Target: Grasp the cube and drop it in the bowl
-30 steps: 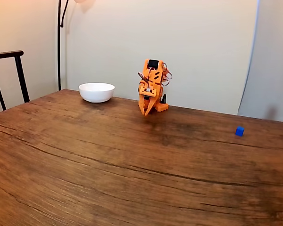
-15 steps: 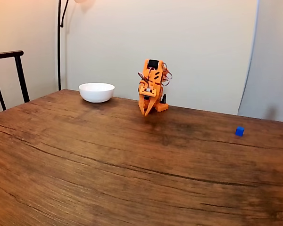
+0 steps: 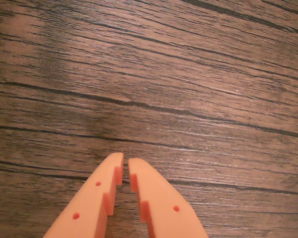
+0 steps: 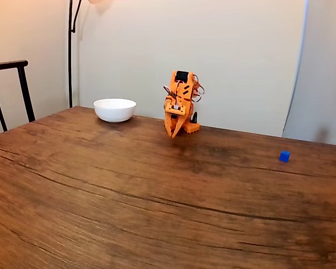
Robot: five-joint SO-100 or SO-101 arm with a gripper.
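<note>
The tiny blue cube [image 4: 284,156] lies on the wooden table [image 4: 129,190] far to the right in the fixed view. The white bowl [image 4: 115,110] stands at the table's back left. Between them, the orange arm is folded up at the back edge, its gripper [image 4: 172,134] pointing down just above the wood, far from the cube. In the wrist view the gripper [image 3: 125,163] has its two orange fingers nearly touching, shut on nothing, with bare wood below.
A dark chair back [image 4: 11,89] stands at the left edge and a black lamp pole [image 4: 71,50] rises behind the bowl. A pale wall runs behind the table.
</note>
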